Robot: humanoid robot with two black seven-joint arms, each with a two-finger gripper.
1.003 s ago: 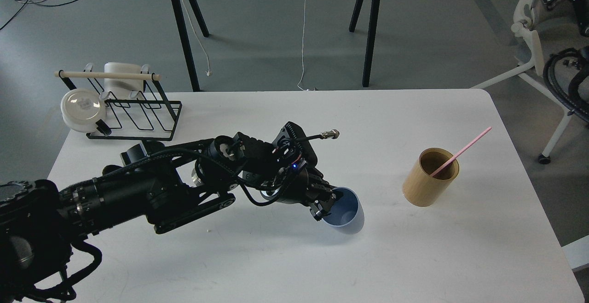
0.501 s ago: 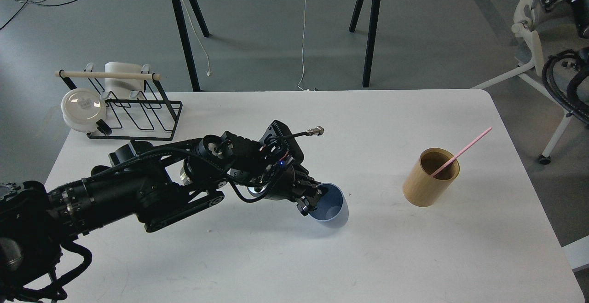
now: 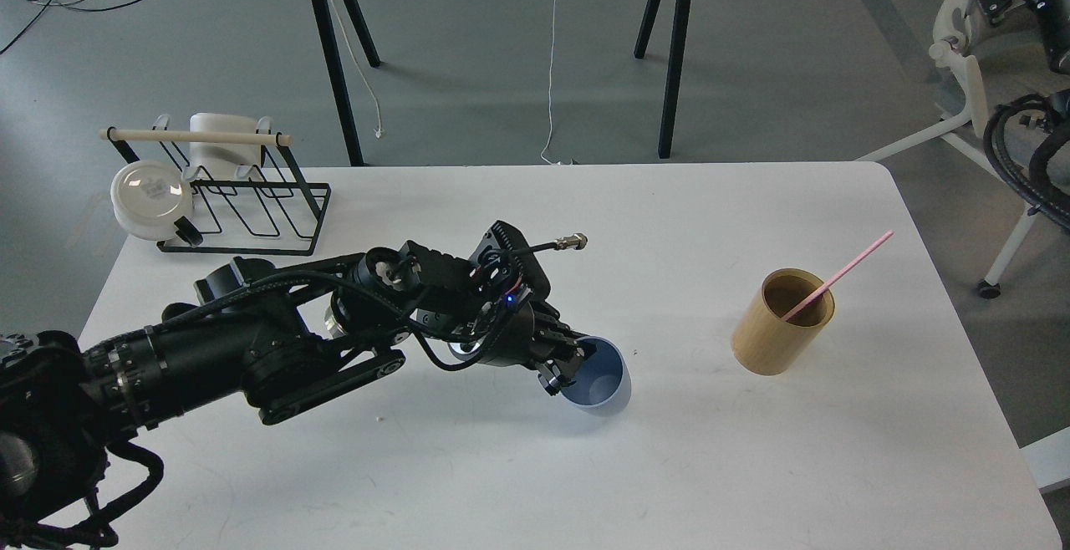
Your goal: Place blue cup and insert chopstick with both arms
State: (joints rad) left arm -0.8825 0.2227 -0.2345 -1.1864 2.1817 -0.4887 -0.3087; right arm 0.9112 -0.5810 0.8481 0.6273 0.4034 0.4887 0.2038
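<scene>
My left arm reaches in from the lower left across the white table (image 3: 518, 483). Its gripper (image 3: 567, 364) is shut on the left rim of the blue cup (image 3: 600, 381), one finger inside the mouth and one outside. The cup is held tilted near the middle of the table, open end up. The pink chopstick (image 3: 840, 276) leans out to the upper right of the tan cylinder (image 3: 782, 321), at the right of the table. My right arm and gripper are partly in view at the upper right edge.
A black wire rack (image 3: 238, 199) with a pale wooden rod, a white bowl (image 3: 149, 199) and a white cup stands at the table's back left corner. Behind the table is another table's black legs (image 3: 334, 57). A white chair base (image 3: 995, 157) is off to the right.
My left gripper has carried the blue cup to the left, away from the tan cylinder. In the last half second it barely moved. The chopstick and cylinder have not moved.
</scene>
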